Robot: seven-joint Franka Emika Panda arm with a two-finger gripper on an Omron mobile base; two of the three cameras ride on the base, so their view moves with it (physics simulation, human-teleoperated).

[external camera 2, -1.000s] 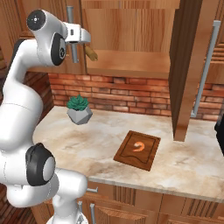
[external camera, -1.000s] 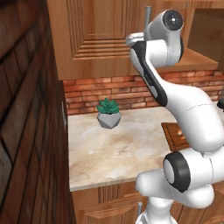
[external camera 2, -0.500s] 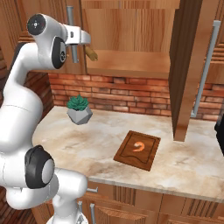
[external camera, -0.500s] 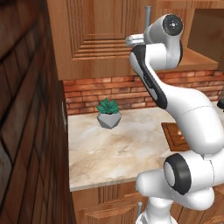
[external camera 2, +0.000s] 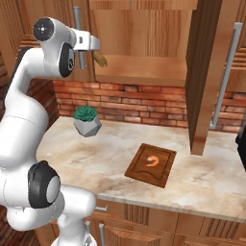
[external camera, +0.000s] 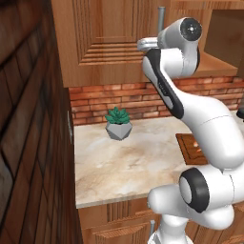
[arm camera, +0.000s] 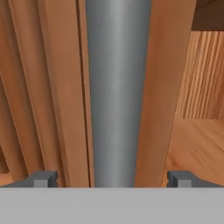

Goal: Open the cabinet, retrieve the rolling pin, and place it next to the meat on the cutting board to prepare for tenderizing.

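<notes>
My tool [arm camera: 112, 178] is spread wide and grasps nothing; its two small dark fingertips [arm camera: 43, 178] stand on either side of the long vertical grey metal bar handle [arm camera: 117, 87], one to each side with clear gaps, so the bar lies between them untouched. That handle belongs to the left door of the large warm-brown wooden wall cabinet [external camera 2: 144, 33], and everything else I place from this cabinet. In the right base view my tool [external camera 2: 91, 44] sits high up against the same bar [external camera 2: 78, 36], at the left edge of the open compartment. The cabinet's right door [external camera 2: 204, 72] is swung out edge-on toward me, its own grey bar handle [external camera 2: 226, 72] running down its outer face. On the plank shelf just inside the opening, close beside my tool, the end of a slim tan-brown wooden rolling pin [external camera 2: 100, 58] pokes out; the rest of it I cannot make out. Below the cabinet a red brick wall [external camera 2: 139, 103] backs the pale marbled beige bench [external camera 2: 96, 163]. On that bench, under the open compartment, lies the dark reddish-brown rectangular cutting board [external camera 2: 151, 165] with the small curved orange-pink meat [external camera 2: 153, 160] on it. Under the closed left door stands a small green succulent in a faceted grey pot [external camera: 118, 125], well apart from the board
</notes>
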